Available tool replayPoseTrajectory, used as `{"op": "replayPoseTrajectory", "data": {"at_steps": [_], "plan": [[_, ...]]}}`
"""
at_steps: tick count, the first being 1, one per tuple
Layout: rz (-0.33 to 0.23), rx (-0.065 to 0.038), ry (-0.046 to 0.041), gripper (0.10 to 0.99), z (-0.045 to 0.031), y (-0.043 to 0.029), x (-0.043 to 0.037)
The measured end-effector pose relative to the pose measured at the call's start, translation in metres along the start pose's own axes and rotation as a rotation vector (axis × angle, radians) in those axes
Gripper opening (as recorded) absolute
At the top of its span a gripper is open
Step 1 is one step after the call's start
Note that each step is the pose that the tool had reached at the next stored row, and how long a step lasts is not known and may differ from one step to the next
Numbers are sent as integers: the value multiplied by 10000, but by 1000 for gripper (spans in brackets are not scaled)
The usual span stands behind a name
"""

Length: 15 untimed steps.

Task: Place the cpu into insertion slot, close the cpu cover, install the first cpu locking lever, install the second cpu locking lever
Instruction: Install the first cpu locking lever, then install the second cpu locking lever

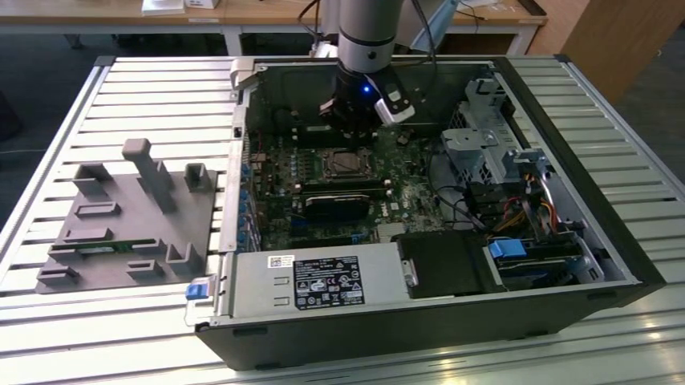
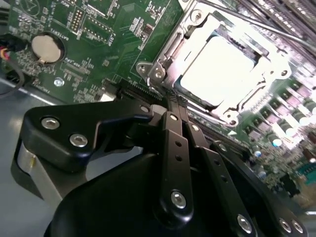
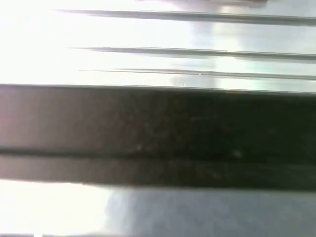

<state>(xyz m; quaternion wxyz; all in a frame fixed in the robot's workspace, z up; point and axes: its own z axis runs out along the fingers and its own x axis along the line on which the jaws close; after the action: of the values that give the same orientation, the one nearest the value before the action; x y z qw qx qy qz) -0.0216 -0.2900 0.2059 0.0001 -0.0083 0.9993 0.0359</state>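
Fingers (image 2: 173,106) of the gripper (image 2: 174,102), pressed together, empty, tips at the near edge of the insertion slot (image 2: 222,64).
Cpu (image 2: 217,69) seated in the slot, the cpu cover (image 2: 269,76) framing it; its levers cannot be told. Slot lies straight ahead of the fingertips. Motherboard (image 2: 108,44) crowded; the open computer case (image 1: 557,281) sits on the slatted bench (image 1: 139,88), its walls close around.
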Motion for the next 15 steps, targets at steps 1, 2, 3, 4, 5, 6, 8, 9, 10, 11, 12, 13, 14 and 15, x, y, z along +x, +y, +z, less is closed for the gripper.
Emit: {"op": "replayPoseTrajectory", "data": {"at_steps": [1,2,3,4,5,6,8,9,10,11,12,13,14,15], "plan": [[0,-1,-1,106,-27,2,0],[0,1,1,106,-49,3,0],[0,0,1,106,-58,4,0],[-1,-3,0,106,-57,3,0],[-1,-5,-1,106,-58,0,0],[-1,-5,0,106,-57,-1,0],[-1,-4,0,106,-58,-5,0],[0,-4,0,106,-58,-6,0],[-1,-4,0,106,-58,-8,0],[-1,-3,1,106,-59,-10,0],[-1,-3,0,106,-59,-12,0],[0,-3,1,106,-59,-17,0],[0,-3,0,106,-59,-20,0],[-1,-4,0,106,-59,-21,0]]}}
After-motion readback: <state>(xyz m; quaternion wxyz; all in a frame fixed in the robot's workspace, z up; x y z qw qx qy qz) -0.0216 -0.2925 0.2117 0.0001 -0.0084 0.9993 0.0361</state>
